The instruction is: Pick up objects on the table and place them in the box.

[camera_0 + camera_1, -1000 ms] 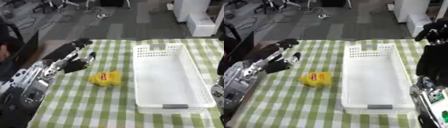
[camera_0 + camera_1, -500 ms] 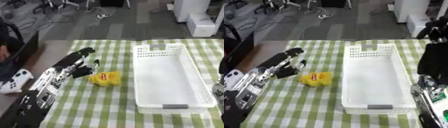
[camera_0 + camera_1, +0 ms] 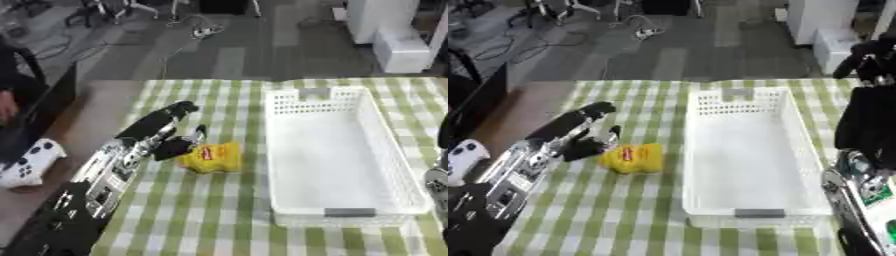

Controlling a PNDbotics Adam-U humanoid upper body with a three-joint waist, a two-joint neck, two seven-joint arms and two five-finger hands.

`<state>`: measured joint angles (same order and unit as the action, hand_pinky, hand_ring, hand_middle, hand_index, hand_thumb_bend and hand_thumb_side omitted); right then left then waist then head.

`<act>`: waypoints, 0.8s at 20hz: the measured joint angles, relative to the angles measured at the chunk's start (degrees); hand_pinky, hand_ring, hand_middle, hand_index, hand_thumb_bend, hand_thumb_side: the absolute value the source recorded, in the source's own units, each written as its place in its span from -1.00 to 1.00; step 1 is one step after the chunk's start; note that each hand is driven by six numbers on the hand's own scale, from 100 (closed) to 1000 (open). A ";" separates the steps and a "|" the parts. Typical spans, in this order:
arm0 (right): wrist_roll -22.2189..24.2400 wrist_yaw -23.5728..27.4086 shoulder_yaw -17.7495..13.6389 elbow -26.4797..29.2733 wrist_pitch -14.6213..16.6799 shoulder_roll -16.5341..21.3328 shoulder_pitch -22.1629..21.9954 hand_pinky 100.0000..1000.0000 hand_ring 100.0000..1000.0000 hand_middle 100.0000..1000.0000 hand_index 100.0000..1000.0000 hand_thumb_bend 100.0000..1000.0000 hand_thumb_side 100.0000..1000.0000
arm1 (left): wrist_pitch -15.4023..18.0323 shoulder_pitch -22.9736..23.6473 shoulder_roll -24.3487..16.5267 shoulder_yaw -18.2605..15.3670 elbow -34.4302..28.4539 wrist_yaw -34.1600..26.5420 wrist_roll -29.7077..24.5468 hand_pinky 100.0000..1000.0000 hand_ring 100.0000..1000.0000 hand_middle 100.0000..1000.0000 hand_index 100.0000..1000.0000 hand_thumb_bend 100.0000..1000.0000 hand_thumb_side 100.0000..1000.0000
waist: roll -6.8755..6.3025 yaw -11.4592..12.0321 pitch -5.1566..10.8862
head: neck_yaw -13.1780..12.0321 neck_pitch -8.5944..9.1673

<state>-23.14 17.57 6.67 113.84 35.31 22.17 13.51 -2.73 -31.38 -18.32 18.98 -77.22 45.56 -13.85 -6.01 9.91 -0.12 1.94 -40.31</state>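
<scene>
Yellow packet lies on the green checked table, a little to the left of the white box, and it looks like the only loose thing there. The box is empty as far as I can see, so the job has hardly begun: nothing is inside it yet. The left hand reaches in from the left side and sits right beside the packet, on its left edge. Its fingers are spread out long, with the thumb pointing toward the packet, and it holds nothing. I cannot tell if a finger is touching the packet or is just next to it. What I think is left to do is to close on the packet, lift it over the box's near wall and drop it in. The packet is near the box, so the trip looks short, and the box is long and wide with lots of room inside. The box wall stands up between them, so the packet will need to go up first. The table's left edge is close to the arm. The right hand shows only at the right edge, low down, and I cannot tell how its fingers are.
</scene>
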 measured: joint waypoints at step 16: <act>0.15 0.10 0.03 0.00 0.10 -0.02 0.49 -0.53 -0.10 -0.02 0.22 -1.00 0.50 | 0.96 -0.42 1.96 0.73 3.11 1.11 -0.02 1.00 0.86 1.00 1.00 -1.00 1.00 | 0.00 -0.45 -0.03 | -0.17 -0.53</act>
<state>-23.00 17.67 6.70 113.84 35.41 22.15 14.00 -1.76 -31.80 -16.36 19.70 -74.12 46.67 -13.87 -6.01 9.46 -0.16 1.77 -40.83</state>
